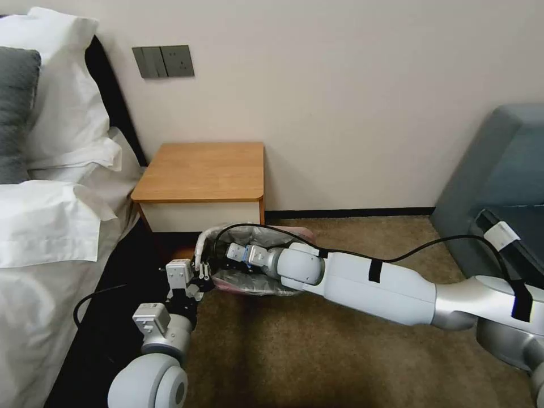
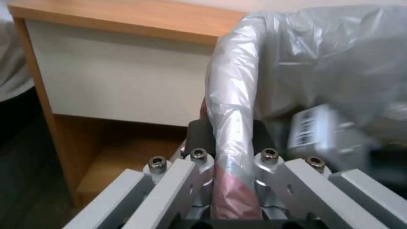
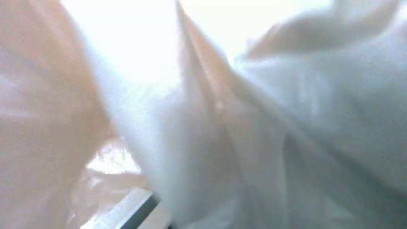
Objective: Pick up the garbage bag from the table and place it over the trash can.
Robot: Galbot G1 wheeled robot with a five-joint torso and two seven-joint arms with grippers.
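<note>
Garbage bag (image 2: 237,95) translucent grey, trash can pink. Table (image 1: 204,170) orange-brown top, white drawer front. Carpet (image 1: 317,351) tan-brown. Pillows (image 1: 62,113) white, one grey.

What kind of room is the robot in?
It looks like a bedroom, maybe in a hotel. There is a bed with white pillows and sheets, a small wooden nightstand beside it against the wall, and brown carpet on the floor.
</note>
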